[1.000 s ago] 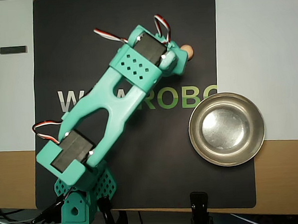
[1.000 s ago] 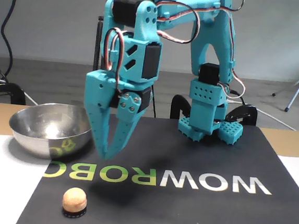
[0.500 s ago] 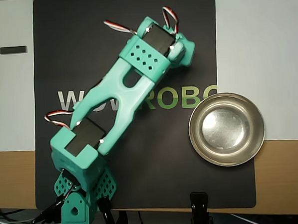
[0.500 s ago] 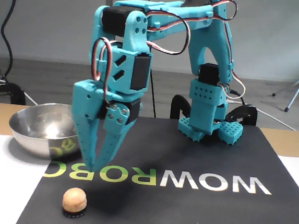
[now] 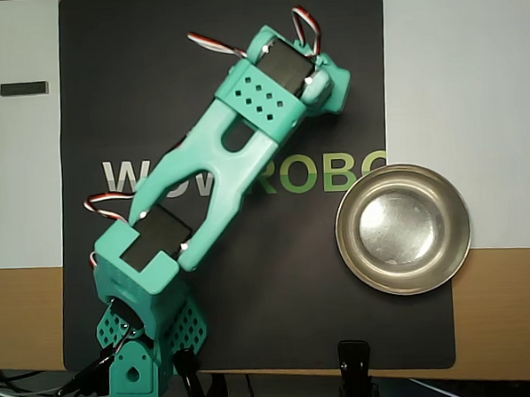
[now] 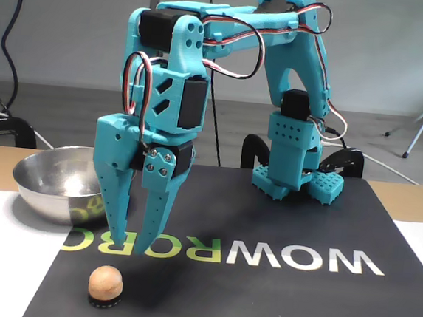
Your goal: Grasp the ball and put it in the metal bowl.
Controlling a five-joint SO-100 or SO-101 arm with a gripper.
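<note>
While the ball sits outside, the metal bowl holds nothing.

the arm stretches further out over the mat, and in the fixed view the gripper swings nearer the camera and drops lower, closing in above the ball. its two fingers, nearly together a second ago, now stand parted. from overhead the wrist now covers the ball completely (a second ago it peeked out beside the wrist).
</note>
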